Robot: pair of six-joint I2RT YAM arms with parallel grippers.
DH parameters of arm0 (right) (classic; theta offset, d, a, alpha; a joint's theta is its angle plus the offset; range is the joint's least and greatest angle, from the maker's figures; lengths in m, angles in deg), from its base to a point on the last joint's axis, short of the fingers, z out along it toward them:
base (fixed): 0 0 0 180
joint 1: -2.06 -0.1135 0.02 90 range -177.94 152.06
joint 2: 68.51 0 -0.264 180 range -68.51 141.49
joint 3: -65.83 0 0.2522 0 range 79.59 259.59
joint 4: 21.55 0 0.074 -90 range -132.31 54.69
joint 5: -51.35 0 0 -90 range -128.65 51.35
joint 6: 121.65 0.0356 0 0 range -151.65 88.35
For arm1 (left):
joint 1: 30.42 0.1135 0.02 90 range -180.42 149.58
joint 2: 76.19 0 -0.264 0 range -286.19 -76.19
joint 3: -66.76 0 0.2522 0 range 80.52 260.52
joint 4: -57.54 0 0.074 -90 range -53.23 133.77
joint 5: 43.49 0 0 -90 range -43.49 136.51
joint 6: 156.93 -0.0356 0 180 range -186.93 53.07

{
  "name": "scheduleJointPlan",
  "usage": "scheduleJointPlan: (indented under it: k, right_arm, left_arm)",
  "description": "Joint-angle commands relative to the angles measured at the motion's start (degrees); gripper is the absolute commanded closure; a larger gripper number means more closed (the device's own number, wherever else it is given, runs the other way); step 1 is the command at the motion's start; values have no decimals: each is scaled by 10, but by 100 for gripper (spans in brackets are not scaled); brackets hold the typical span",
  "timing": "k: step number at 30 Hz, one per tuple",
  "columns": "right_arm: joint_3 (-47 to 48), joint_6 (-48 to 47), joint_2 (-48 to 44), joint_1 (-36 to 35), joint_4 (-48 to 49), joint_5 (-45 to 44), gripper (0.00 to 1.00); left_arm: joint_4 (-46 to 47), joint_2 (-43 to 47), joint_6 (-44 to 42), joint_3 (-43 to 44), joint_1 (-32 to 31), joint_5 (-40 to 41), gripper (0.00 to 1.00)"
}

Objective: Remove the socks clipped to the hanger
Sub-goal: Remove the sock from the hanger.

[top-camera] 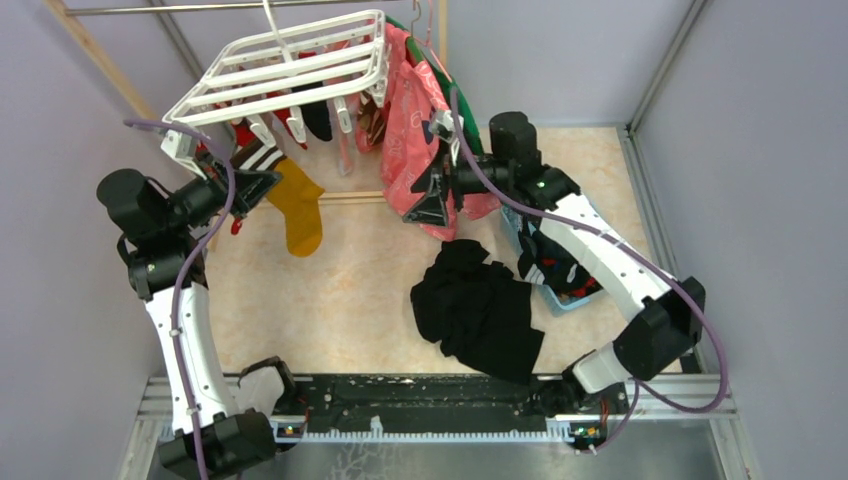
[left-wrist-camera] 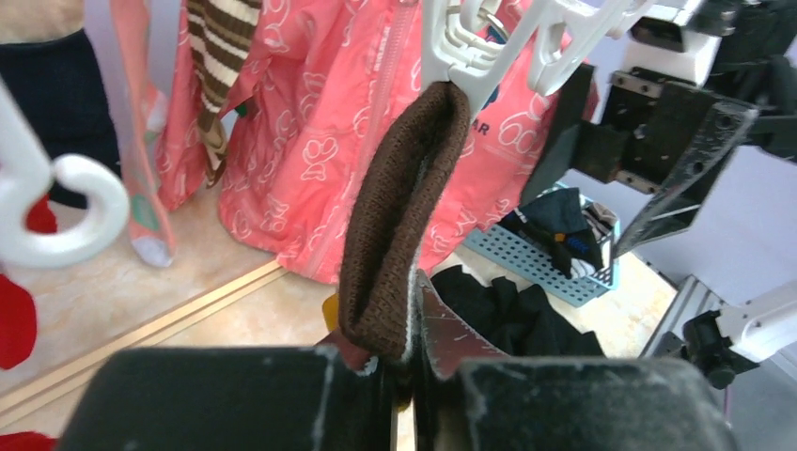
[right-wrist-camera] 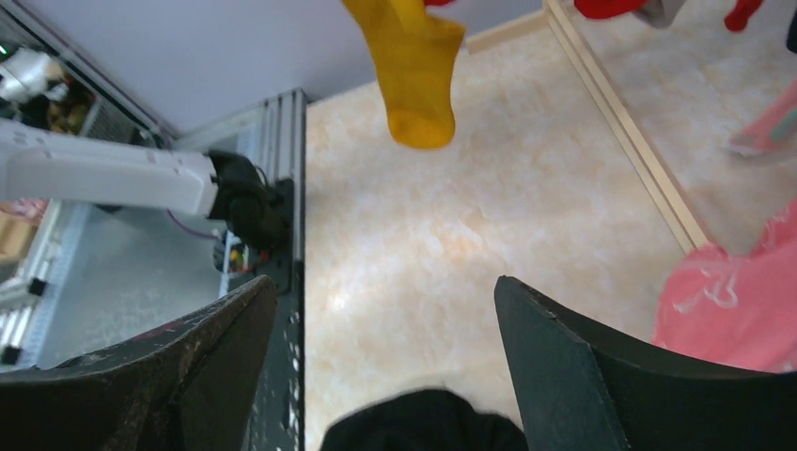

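Jaws of the left arm (top-camera: 185, 340) are clenched on the striped cuff of the mustard sock (top-camera: 300, 212), clipped at the near left edge of the hanger (top-camera: 290, 62); next move likely calls for a firm downward pull. Jaws of the right arm (top-camera: 600, 250) stand released beside the pink shirt (top-camera: 410, 130), which crowds the other socks (top-camera: 318, 120).

The left arm (top-camera: 185, 330) stands up from its base and folds inward at the elbow. Its left pincer (left-wrist-camera: 410, 349) is clamped on the cuff of a sock (left-wrist-camera: 395, 216). The right arm (top-camera: 600, 250) extends forward and inward with the wrist raised, and the right pincer (right-wrist-camera: 385, 324) has its jaws spread wide apart.
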Motion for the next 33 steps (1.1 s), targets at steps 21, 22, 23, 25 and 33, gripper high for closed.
scheduleJointPlan:
  k: [21,22,23,25,33]
  right_arm:
    - [46,362,160,-91,548,27,12]
    - [52,365,166,-97,552,29,11]
    - [59,364,173,-102,553,33,10]
    - [76,359,188,-114,548,36,10]
    - [134,396,247,-139,575,64,19]
  left_arm:
    - [235,55,329,-63,-48,-45,100]
    - [241,55,337,-65,-48,-44,100]
    - [245,54,343,-66,-48,-44,100]
    - [261,54,359,-70,-48,-43,100]
    - [312,63,411,-108,-48,-36,100]
